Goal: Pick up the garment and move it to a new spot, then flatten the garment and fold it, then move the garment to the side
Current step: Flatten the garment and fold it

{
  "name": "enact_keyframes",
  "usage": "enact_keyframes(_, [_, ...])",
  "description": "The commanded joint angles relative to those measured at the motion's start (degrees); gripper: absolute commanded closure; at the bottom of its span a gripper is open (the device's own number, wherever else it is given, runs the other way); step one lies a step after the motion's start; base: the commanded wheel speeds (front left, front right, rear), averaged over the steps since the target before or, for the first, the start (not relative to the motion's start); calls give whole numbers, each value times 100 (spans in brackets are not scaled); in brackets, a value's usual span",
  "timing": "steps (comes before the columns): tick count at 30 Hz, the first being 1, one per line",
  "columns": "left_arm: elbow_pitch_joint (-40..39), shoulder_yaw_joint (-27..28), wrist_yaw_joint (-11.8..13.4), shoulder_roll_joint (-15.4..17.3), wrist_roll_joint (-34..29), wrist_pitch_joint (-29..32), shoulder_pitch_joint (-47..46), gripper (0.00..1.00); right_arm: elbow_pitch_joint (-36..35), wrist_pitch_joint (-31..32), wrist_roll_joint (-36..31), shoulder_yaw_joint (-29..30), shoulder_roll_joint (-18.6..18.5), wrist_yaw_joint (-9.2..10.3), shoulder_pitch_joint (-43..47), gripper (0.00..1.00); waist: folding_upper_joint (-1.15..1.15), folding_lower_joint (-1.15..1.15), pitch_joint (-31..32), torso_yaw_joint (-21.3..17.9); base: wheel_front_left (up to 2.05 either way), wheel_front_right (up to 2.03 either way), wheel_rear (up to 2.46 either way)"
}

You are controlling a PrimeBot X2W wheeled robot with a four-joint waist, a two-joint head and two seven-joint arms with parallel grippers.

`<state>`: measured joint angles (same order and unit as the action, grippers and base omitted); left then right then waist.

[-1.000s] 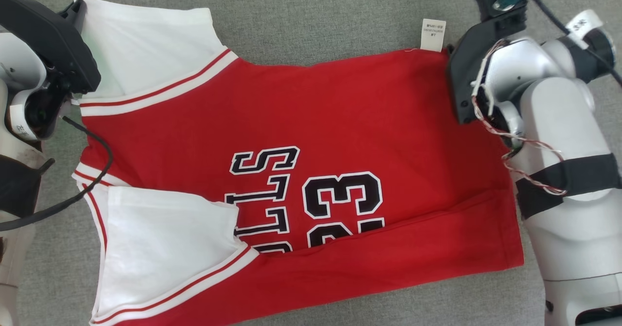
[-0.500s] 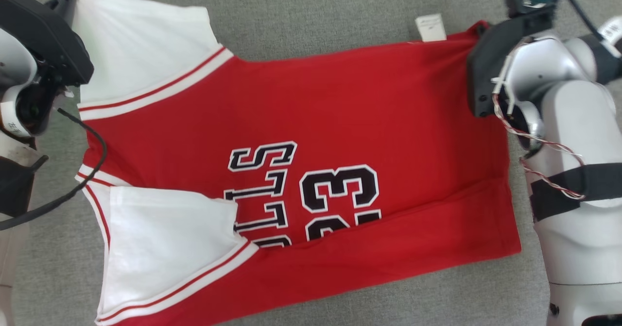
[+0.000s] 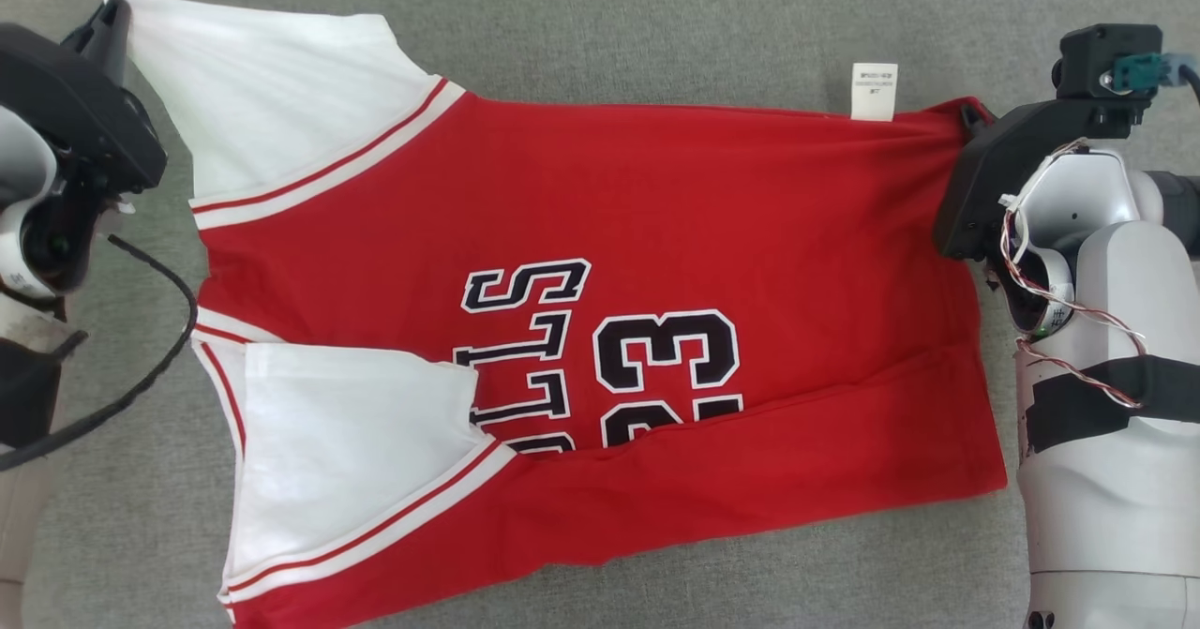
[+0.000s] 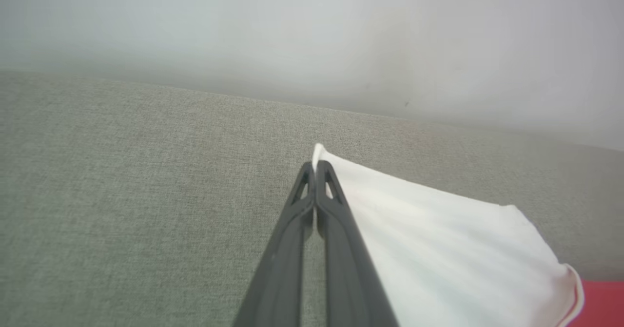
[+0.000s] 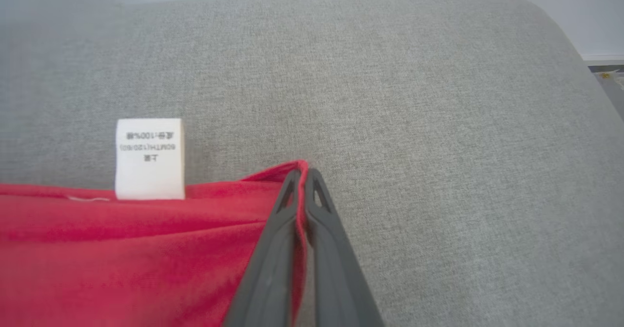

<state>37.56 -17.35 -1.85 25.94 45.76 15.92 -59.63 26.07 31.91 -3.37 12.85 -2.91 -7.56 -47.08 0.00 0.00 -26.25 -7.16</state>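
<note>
Where the head view spans the garment, wrist views show left tool and right tool clamping corners.

the right arm has a pale grey shell banded with black tape, a twisted red-and-white wire and a teal connector on its black wrist block. the left arm is white under a black housing, with a black cable. the left gripper and right gripper have long dark grey fingers.
</note>
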Motion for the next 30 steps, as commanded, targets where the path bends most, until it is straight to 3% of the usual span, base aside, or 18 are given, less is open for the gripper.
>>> enact_keyframes(1, [-90,72,-39,9,77,-122,149,100,52,-126,233,-5,-12,16,4,100,0,0,130,54,0,0,0])
enact_keyframes(11, [-776,592,-219,-159,675,-875,1091,100,238,-436,1619,-10,-5,16,375,100,0,0,740,292,0,0,0])
enact_keyframes(19, [-1560,837,-286,-471,1017,-1462,2198,100,152,-586,1887,76,-1,15,734,100,0,0,1193,508,0,0,0])
enact_keyframes(30, [-2177,619,-367,-1057,877,-2320,3033,100,-64,-916,2364,-425,-180,15,1154,100,0,0,1570,728,0,0,0])
